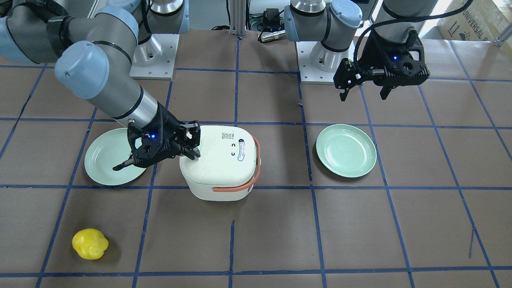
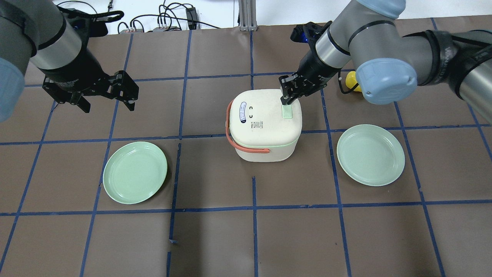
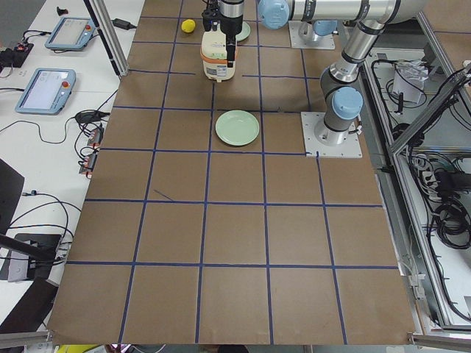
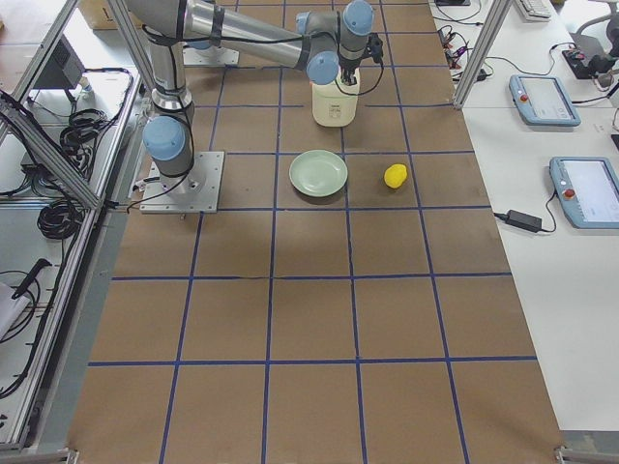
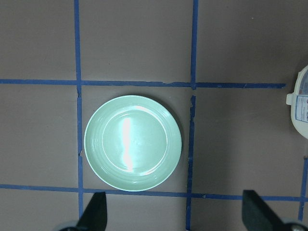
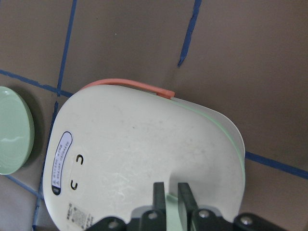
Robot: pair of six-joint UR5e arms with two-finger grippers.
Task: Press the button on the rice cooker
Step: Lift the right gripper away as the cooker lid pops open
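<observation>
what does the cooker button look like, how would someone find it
Find the white cooker in the middle of the table. On its lid, at the edge opposite the orange handle, sits the button, just under the right arm's fingers. It is the lid's only pale green rectangle; the other marks are a blue-rimmed oval label and small print.

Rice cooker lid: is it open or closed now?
Closed: the lid sits flat on the rice cooker body, with no gap at the green seam.

**Fig.** White, rounded rice cooker (image 2: 263,129), upright and closed, salmon handle (image 2: 230,132) folded down, midway between the table's ends. Pale-green button (image 2: 286,112) on its top.
</observation>
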